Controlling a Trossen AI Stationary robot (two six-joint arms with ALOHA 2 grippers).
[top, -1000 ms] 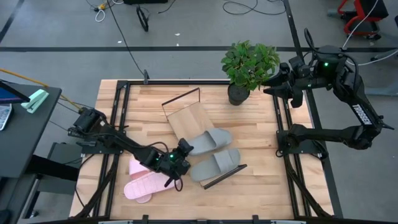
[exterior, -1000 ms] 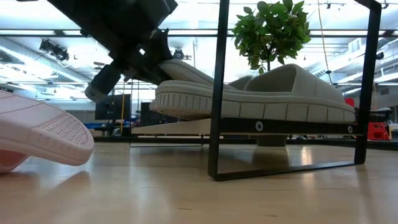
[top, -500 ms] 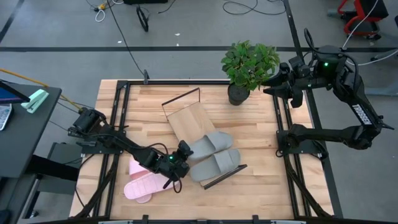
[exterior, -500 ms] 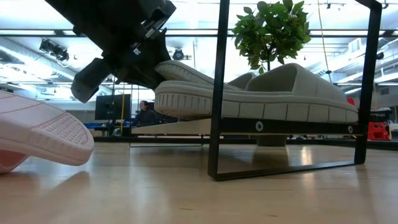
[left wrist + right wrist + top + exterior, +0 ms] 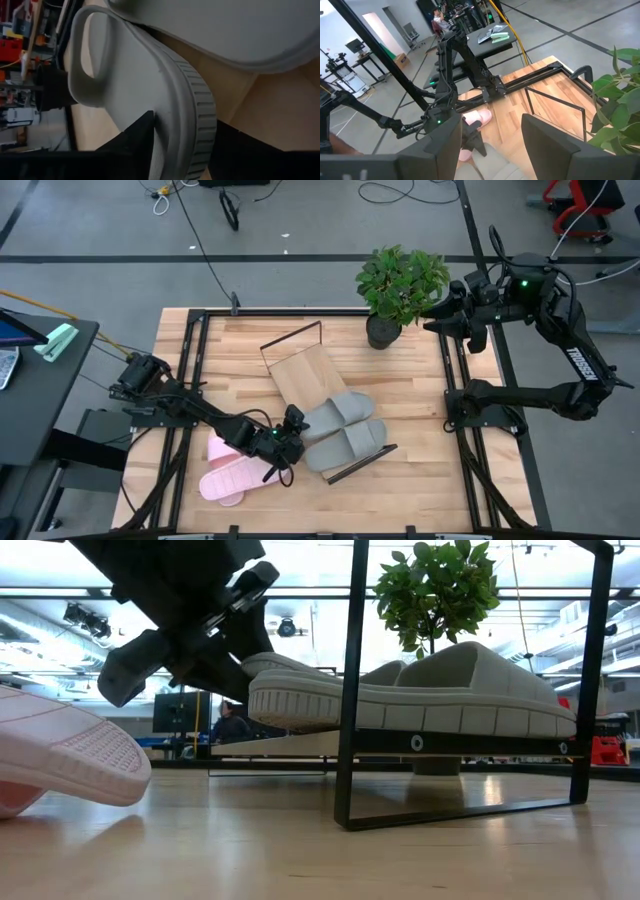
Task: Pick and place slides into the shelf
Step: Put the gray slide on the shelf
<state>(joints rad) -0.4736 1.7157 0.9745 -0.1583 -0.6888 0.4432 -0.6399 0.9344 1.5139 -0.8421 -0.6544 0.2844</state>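
Note:
Two grey slides lie side by side on the shelf (image 5: 298, 372), a light-wood board with black wire frames at its ends. The near one (image 5: 348, 445) lies flat. My left gripper (image 5: 289, 430) is at the heel of the far one (image 5: 338, 410) and stands open, with one finger over the footbed and one beside the ribbed rim (image 5: 200, 120). Two pink slides (image 5: 225, 470) lie on the table to the left of the shelf. My right gripper (image 5: 440, 315) waits open, high beside the plant. My left gripper comes at the far grey slide's heel end (image 5: 192, 107) slanting down from the table's left. One finger (image 5: 135, 137) lies close over the footbed and the other (image 5: 240, 152) beside the rim. I cannot tell whether either touches. The slide rests on the shelf.
A potted plant (image 5: 400, 280) stands at the far right of the table. The shelf's far half is bare board, with an upright wire frame (image 5: 290, 338) at its end. In the low view the shelf's near frame (image 5: 350, 690) stands in front of the grey slides.
My left gripper has opened and rolled at the far grey slide's heel, staying in place. That heel, which it held raised above the near grey slide, has sunk lower toward the shelf board.

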